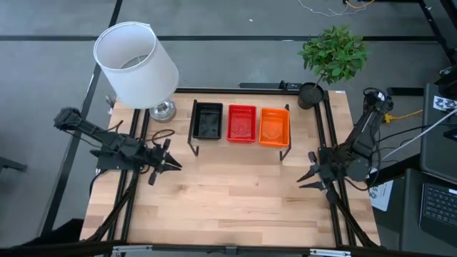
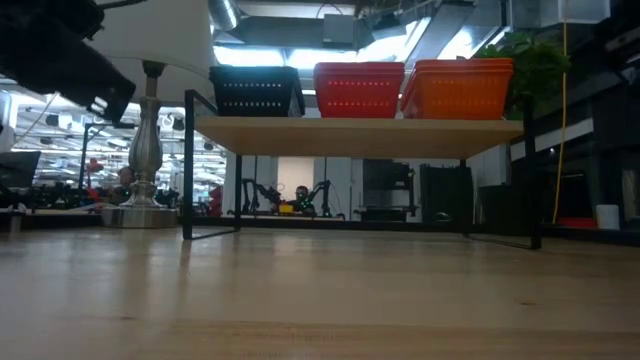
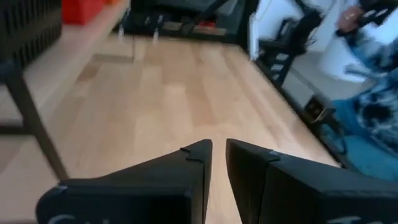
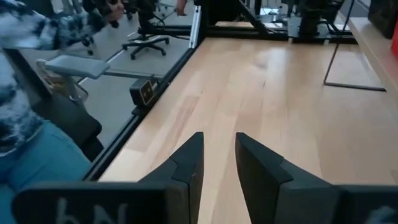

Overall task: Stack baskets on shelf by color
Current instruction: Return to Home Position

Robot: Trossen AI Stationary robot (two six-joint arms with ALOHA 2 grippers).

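Note:
The shelf (image 2: 360,135) stands at the table's far middle on thin black legs. On its board sit a black basket (image 1: 208,121), a red basket (image 1: 241,123) and an orange basket (image 1: 274,126), side by side; how many are stacked in each colour I cannot tell. The low view shows the black basket (image 2: 255,92), the red basket (image 2: 358,90) and the orange basket (image 2: 458,88) from the front. My left gripper (image 1: 171,164) hovers over the table left of the shelf, open by a narrow gap (image 3: 219,146). My right gripper (image 1: 303,178) hovers near the shelf's right legs, also open and empty (image 4: 219,137).
A lamp with a white shade (image 1: 136,64) stands at the far left corner, a potted plant (image 1: 332,57) at the far right. Bare wood lies between the grippers and the near edge. A person in blue patterned clothing (image 4: 25,93) sits beyond the table's edge.

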